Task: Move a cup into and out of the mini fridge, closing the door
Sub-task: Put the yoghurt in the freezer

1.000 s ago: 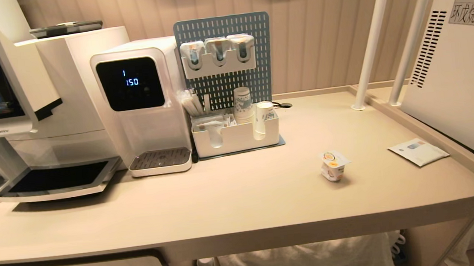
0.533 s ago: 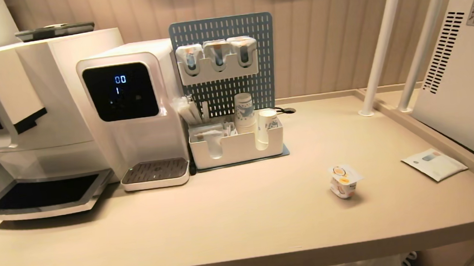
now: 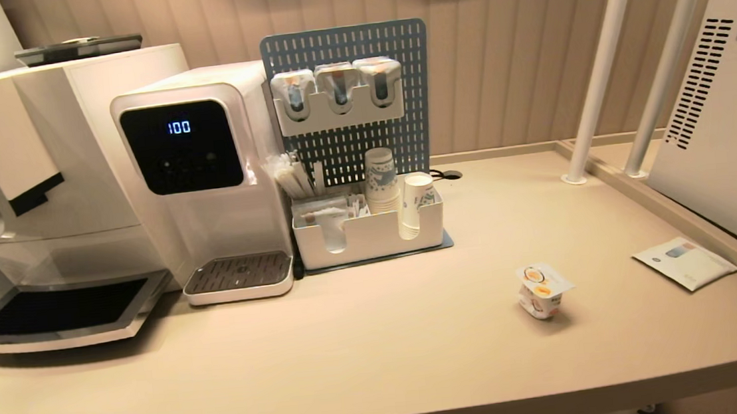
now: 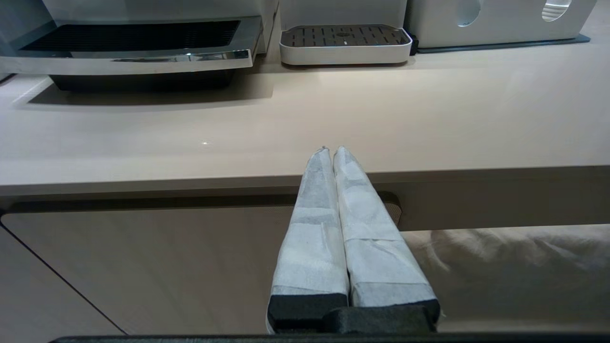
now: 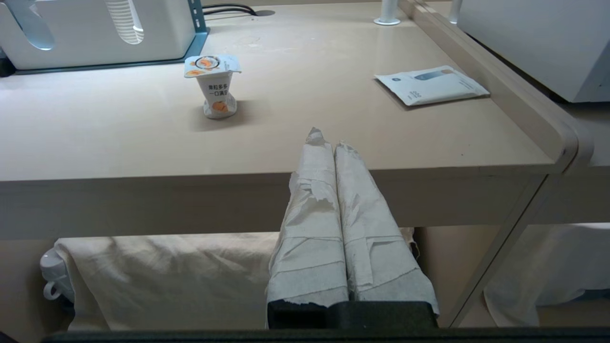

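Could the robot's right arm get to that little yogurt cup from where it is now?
Probably yes. The cup stands alone on open table, nothing between it and the shut right end effector, which waits low at the table's edge.

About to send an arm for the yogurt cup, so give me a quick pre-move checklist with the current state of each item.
1. Small white plastic yogurt cup with orange fruit marks stands upright on the beige table: ok.
2. Space around the cup is free; the flat white packet lies apart: ok.
3. Right pincer shut, empty, below the table edge: not ok for grasping, open first.
4. Left pincer shut, parked at the table's front edge: ok.
5. White boxy mini fridge door open or closed: cannot tell, only its vented side shows.
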